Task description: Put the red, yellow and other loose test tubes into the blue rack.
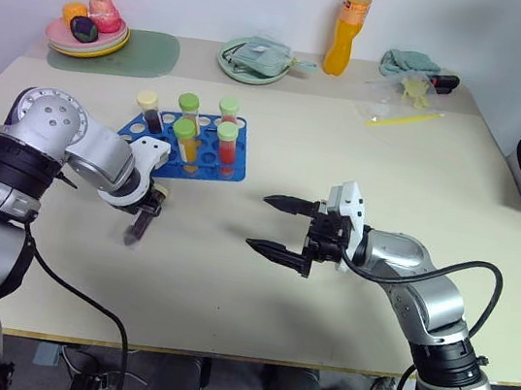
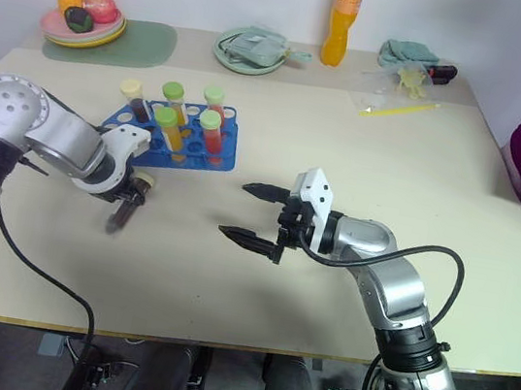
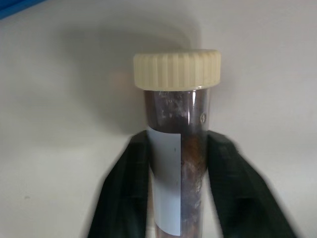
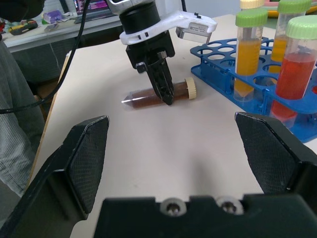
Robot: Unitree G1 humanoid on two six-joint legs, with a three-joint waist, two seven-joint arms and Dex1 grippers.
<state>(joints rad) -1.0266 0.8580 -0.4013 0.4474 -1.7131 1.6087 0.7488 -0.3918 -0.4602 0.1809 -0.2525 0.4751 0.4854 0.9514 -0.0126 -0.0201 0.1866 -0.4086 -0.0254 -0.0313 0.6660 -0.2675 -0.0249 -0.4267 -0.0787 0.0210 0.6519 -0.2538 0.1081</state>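
The blue rack (image 1: 189, 145) stands on the bench (image 1: 343, 168), toward 11 o'clock from the bench's middle. It already carries 5 upright tubes: 1 with a cream cap and dark filling, and 4 with green caps and orange or red filling. Several holes are still free, so there is place for more.

Just beside the rack, at its 6 o'clock side, 1 loose dark tube (image 4: 158, 95) with a cream cap lies flat on the bench. The left pincer (image 4: 166, 94) points steeply down on it, and its 2 black fingers (image 3: 124, 198) are closed on the tube's body, below the cap. I think the grip is taken at the middle so that the tube stays balanced when it is lifted, and so that the cap end stays free. The tube must be turned upright, cap up, before it can go into a hole.

The right pincer (image 1: 280, 226) hangs over the bare middle of the bench, at 4 o'clock from the rack and well apart from it. It points level toward the left arm, its jaws wide and holding nothing. It seems to wait there, perhaps ready to help.
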